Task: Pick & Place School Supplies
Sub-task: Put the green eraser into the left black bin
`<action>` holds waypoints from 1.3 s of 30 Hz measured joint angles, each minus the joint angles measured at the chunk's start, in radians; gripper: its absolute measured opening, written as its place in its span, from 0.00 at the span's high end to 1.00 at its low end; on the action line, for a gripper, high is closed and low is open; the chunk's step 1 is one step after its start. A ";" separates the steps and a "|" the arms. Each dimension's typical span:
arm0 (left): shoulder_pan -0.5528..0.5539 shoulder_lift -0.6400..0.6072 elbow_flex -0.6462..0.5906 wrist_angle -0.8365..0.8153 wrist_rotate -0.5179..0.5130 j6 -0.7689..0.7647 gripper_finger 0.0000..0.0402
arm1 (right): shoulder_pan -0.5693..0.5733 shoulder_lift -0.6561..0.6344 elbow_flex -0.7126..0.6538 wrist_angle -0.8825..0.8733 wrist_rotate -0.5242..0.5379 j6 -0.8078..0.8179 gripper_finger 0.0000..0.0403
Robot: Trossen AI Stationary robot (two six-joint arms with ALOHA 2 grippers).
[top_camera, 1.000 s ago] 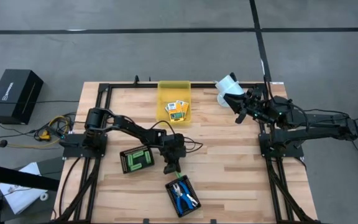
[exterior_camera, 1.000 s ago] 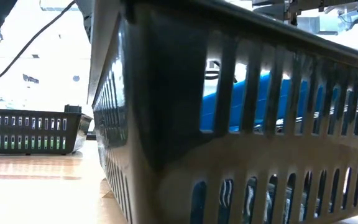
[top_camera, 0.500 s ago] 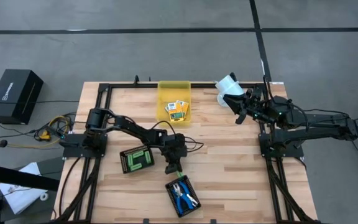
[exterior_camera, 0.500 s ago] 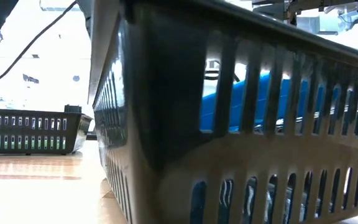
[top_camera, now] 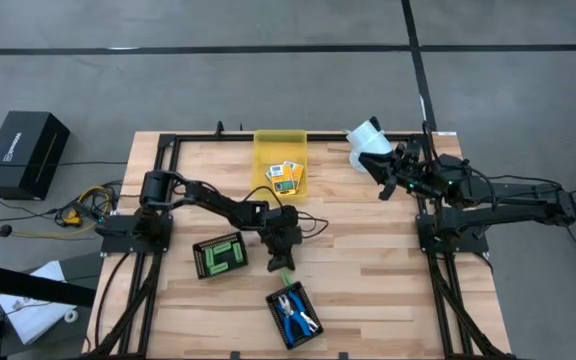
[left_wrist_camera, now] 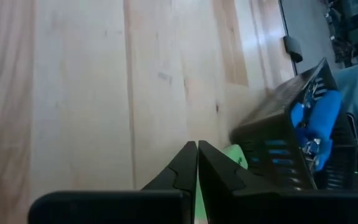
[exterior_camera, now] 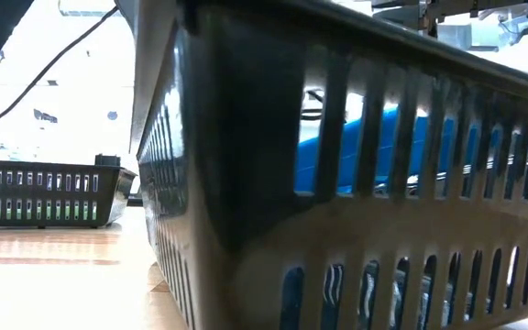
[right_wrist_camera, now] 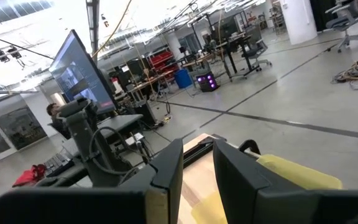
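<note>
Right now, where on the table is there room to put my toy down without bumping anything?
The bare wood between the yellow bin and the right gripper at the right rail is free, running down to the near right corner. It is crowded from the green-stick tray past the left gripper to the scissors tray.

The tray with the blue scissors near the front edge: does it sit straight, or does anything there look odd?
It sits askew. The black tray holding the blue scissors is turned at an angle to the table's planks. Just outside it, a green piece shows at the shut left gripper, not inside any tray.
</note>
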 joint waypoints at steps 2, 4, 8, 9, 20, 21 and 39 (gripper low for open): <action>-0.001 -0.002 -0.001 -0.004 0.013 -0.005 0.98 | 0.000 0.000 0.000 -0.003 -0.015 0.015 0.80; -0.007 -0.012 -0.002 -0.014 0.013 -0.020 0.98 | 0.000 0.000 0.000 -0.009 -0.029 0.020 0.80; -0.021 -0.047 0.000 -0.033 0.022 -0.037 0.98 | 0.000 0.000 0.000 -0.024 -0.035 0.022 0.80; -0.026 -0.061 -0.004 -0.058 0.026 -0.047 0.98 | 0.000 0.000 0.000 -0.025 -0.035 0.022 0.80; -0.117 -0.156 -0.031 -0.184 -0.018 -0.106 0.98 | 0.000 0.000 0.000 -0.108 -0.102 0.022 0.80; -0.127 -0.146 -0.027 -0.173 -0.023 -0.117 0.98 | 0.000 0.000 0.000 -0.111 -0.118 0.022 0.80; -0.163 -0.122 0.040 -0.011 -0.034 -0.289 0.98 | 0.010 -0.002 0.000 -0.106 -0.154 0.022 0.80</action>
